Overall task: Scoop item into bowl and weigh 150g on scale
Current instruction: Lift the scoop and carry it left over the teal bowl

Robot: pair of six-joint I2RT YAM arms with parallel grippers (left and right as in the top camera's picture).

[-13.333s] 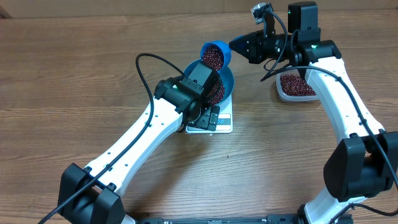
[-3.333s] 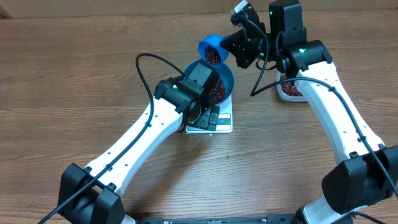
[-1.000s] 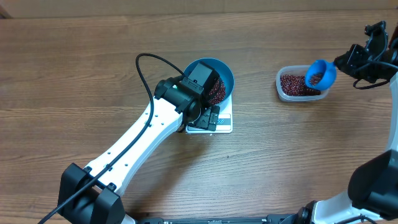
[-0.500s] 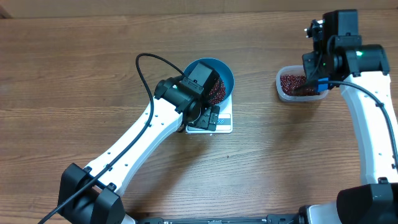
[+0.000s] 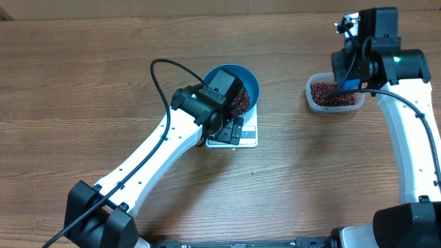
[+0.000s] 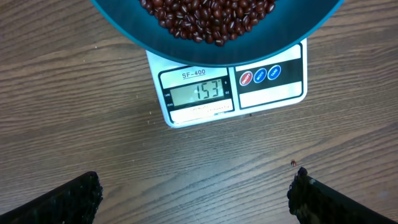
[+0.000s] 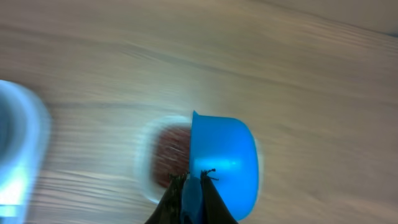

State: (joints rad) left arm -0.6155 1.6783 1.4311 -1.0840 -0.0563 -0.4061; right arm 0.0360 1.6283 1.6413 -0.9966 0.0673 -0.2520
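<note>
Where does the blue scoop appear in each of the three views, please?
Overhead: blue scoop upper right, over the clear tub.
Left wrist: not in view.
Right wrist: scoop lower centre, in the right gripper.
Shared landmark: the clear tub, under the scoop in both.

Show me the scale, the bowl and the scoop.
scale [image 6: 198,92], left wrist view, on its display.
bowl [image 5: 249,79], overhead view, on its bare inner wall.
scoop [image 7: 225,163], right wrist view, on its cup's outside.
</note>
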